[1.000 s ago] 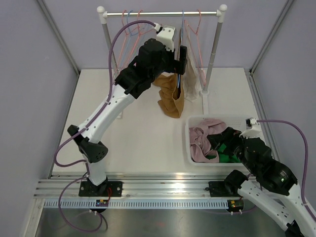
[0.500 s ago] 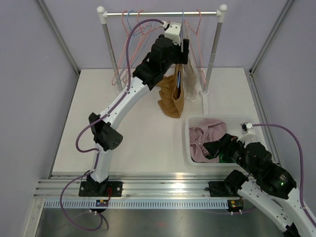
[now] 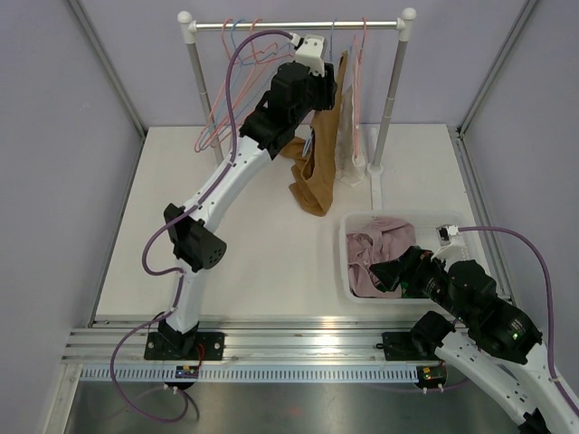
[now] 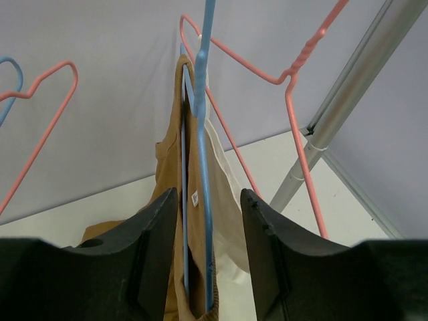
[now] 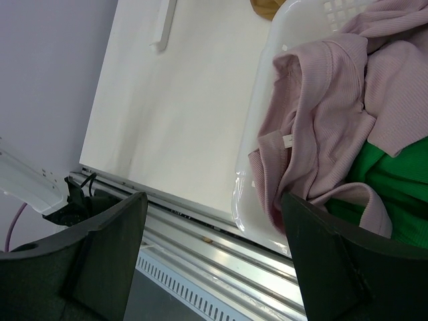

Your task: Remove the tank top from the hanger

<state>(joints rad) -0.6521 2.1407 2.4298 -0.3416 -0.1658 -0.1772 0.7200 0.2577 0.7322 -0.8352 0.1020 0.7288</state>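
Note:
A tan tank top [image 3: 315, 181] hangs from a blue hanger [image 4: 200, 134] on the rack's rail [image 3: 298, 24], its lower part drooping to the table. My left gripper [image 3: 327, 90] is up at the rail. In the left wrist view the left gripper [image 4: 208, 200] has one finger on each side of the blue hanger and the tank top's [image 4: 167, 174] shoulder, with a gap on both sides, so it is open. My right gripper [image 3: 389, 271] stands open over the basket's near left part, holding nothing.
A cream garment [image 3: 346, 145] hangs right behind the tank top beside a pink hanger [image 4: 294, 100]. More empty pink hangers [image 3: 222, 117] hang at the left. The rack's right pole [image 3: 389, 99] stands close by. The white basket [image 3: 348, 226] holds pink [image 5: 321, 100] and green [image 5: 394, 180] clothes.
My left gripper moved down a little and its jaws narrowed round the blue hanger, turning the tank top. The right gripper drew back toward the basket's near side.

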